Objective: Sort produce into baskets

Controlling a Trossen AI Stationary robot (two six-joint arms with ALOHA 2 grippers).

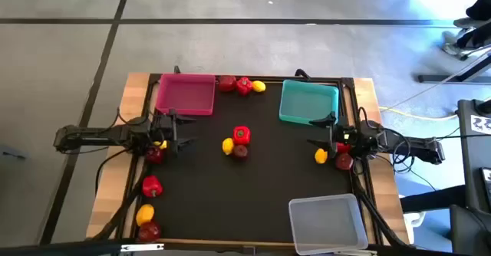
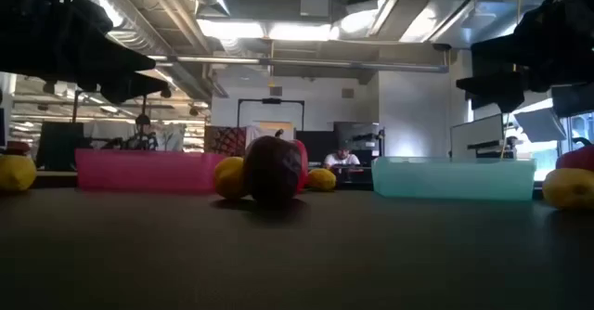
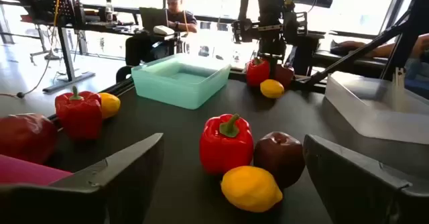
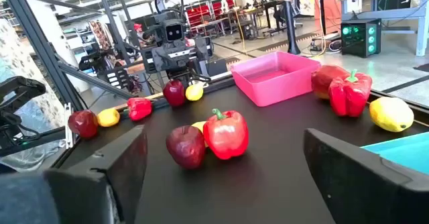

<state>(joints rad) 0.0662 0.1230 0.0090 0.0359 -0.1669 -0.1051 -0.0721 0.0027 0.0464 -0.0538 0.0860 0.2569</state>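
My left gripper point(image 1: 184, 130) is open and empty at the table's left, pointing toward the middle. There a red pepper point(image 1: 241, 134), a yellow lemon point(image 1: 228, 145) and a dark apple point(image 1: 240, 151) rest on the black mat. My right gripper point(image 1: 316, 132) is open and empty at the right, facing the same cluster point(image 4: 214, 137). A lemon point(image 1: 159, 143) and an apple point(image 1: 155, 154) lie beside my left arm. A lemon point(image 1: 321, 155) and an apple point(image 1: 344, 161) lie beside my right arm. The pink basket point(image 1: 186, 93), the teal basket point(image 1: 308, 101) and the clear basket point(image 1: 327, 222) stand on the table.
An apple point(image 1: 227, 83), a pepper point(image 1: 244, 86) and a lemon point(image 1: 258, 86) lie at the far edge between the pink and teal baskets. A pepper point(image 1: 152, 185), a lemon point(image 1: 144, 214) and an apple point(image 1: 149, 230) lie near the left front corner.
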